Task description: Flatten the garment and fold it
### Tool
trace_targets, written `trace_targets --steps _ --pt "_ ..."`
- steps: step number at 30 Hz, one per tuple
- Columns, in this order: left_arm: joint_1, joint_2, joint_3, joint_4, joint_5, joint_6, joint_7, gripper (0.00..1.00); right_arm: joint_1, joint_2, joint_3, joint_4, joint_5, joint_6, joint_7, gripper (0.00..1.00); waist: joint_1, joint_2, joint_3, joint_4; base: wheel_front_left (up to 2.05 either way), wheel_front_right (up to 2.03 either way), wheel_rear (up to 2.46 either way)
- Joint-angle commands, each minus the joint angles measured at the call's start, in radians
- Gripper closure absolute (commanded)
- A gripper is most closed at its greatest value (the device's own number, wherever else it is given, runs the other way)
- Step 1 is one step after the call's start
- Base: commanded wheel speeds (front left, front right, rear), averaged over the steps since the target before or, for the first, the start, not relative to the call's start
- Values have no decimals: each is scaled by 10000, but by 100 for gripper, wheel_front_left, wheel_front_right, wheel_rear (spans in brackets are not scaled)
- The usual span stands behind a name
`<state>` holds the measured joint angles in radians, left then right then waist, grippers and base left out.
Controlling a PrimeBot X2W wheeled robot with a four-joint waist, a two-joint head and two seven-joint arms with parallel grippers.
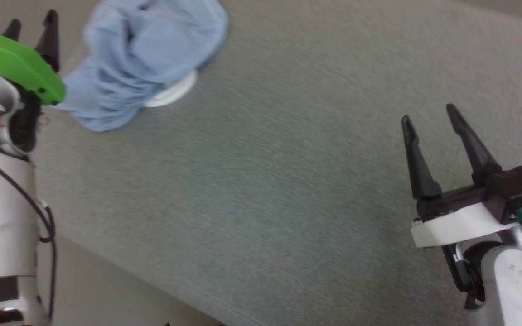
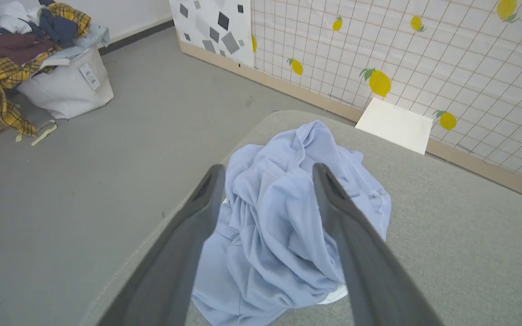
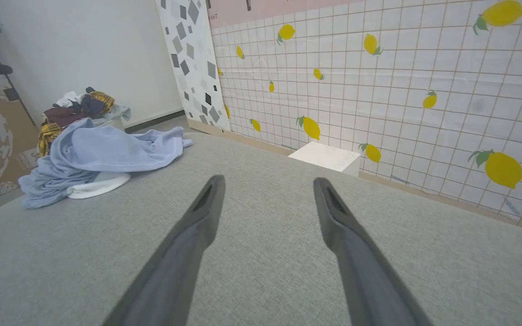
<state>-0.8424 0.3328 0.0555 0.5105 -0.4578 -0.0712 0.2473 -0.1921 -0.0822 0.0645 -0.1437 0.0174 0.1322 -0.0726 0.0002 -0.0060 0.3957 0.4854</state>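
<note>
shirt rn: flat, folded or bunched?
Bunched. The garment lies in a crumpled heap by the corner of the grey surface, deeply wrinkled, white fabric showing under its edge.

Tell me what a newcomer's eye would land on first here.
First, the crumpled light blue shirt, heaped near a corner of the grey padded table on the robot's left. Next, the left gripper, open and pointing at that heap, while the right gripper, also open, hangs over bare table. Behind are a lemon-patterned wall and a basket piled with clothes on the floor.
</note>
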Motion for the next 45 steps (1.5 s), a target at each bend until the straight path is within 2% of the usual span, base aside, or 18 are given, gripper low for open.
trace_targets --steps 1,4,7,12,16,17,18,19,21,26,30,32,35,38,45 --pt "-89 200 102 42 -186 -66 310 0 -192 -31 -12 -47 57 -15 -110 0 -2 60 2568 -2401 0 0 0" --pt "65 467 426 103 -634 -43 1077 0 -314 15 -79 35 134 -15 -268 0 -2 60 2851 -2752 0 0 0" --pt "427 666 688 270 -1035 179 2136 0 -380 75 -121 213 221 -15 -462 0 -2 60 2974 -3054 0 0 0" --pt "1167 747 911 342 -1340 931 3623 0 -417 165 -201 485 305 -15 -722 0 -2 60 2851 -3317 0 0 0" --pt "1869 666 894 276 -1505 1495 4852 0 -366 213 -238 806 363 -15 -889 0 -2 60 2247 -3365 0 0 0" --pt "2018 686 861 202 -1496 1570 5063 53 -331 225 -249 877 387 -15 -918 0 -2 60 2067 -3361 0 0 0" --pt "2187 750 809 54 -1445 1611 5217 82 -279 238 -265 969 422 -15 -956 0 -2 60 1807 -3348 0 0 0" --pt "2299 837 781 -105 -1355 1632 5193 100 -228 247 -283 1057 449 -15 -994 0 -2 60 1549 -3335 0 0 0" --pt "2482 1189 713 -573 -886 1647 4568 100 -89 265 -315 1249 502 -15 -1059 0 -2 60 949 -3302 0 0 0" --pt "2486 2126 432 -1204 907 1740 1263 100 414 299 -461 1723 622 -15 -1207 0 -2 60 -725 -3273 0 0 0" --pt "2039 2512 -33 -1173 2036 1815 -998 100 955 313 -631 1991 836 -15 -1287 0 -2 60 -2077 -3346 0 0 0" --pt "1744 2487 -392 -1119 2450 1794 -1848 100 1247 315 -697 2075 989 -15 -1300 0 -2 60 -2668 -3401 0 0 0" --pt "1366 2225 -927 -1155 2788 1647 -2758 100 1679 316 -724 2159 1147 -15 -1293 0 -2 60 -3464 -3531 0 0 0" --pt "1086 1602 -1499 -1335 2893 1494 -3426 100 2148 317 -714 2211 1268 -15 -1208 0 -2 60 -4154 -3721 0 0 0" --pt "479 -68 -2590 -2012 2624 1153 -3863 100 2589 318 -795 1800 1320 -15 -963 0 -2 60 -4514 -4312 0 0 0"
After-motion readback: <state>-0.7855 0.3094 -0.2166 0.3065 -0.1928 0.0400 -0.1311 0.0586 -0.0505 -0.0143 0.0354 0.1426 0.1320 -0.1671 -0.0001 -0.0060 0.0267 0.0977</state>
